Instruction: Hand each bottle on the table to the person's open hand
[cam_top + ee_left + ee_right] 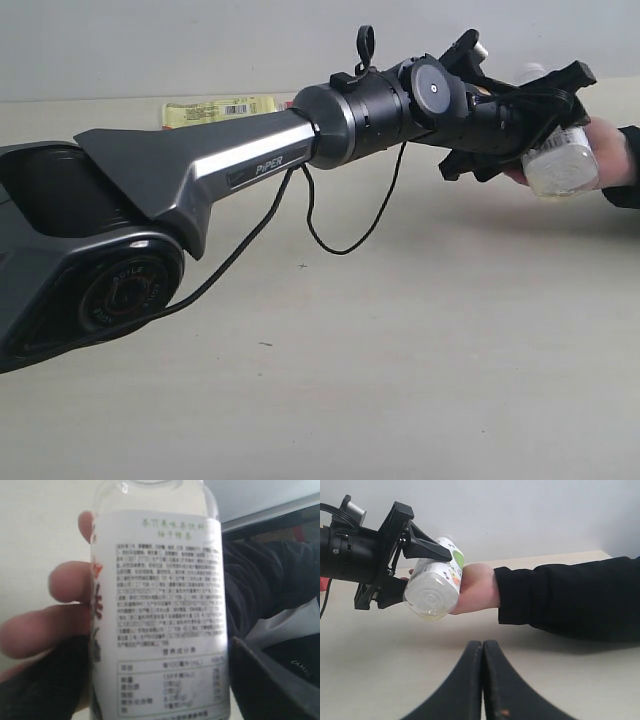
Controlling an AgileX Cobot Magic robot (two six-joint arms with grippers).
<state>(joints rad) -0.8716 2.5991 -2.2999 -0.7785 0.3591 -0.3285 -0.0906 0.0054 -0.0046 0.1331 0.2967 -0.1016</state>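
Stretches the dark left arm point(150, 185) over the pale table point(400, 380); opens the left gripper point(425, 574) around a cloudy white bottle point(160, 605), labelled in green and dense black print, lying in the person's hand point(475, 587). Presses the right gripper point(482, 647) fully together, empty.

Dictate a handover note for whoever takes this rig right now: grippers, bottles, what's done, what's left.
Left gripper: opening around the green-labelled bottle, which rests against the person's hand; not yet drawn back.
Right gripper: shut, empty, above the table.
Yellow packet: lying on the table behind the left arm. No other bottles in view.
Left to do: draw back from this bottle.
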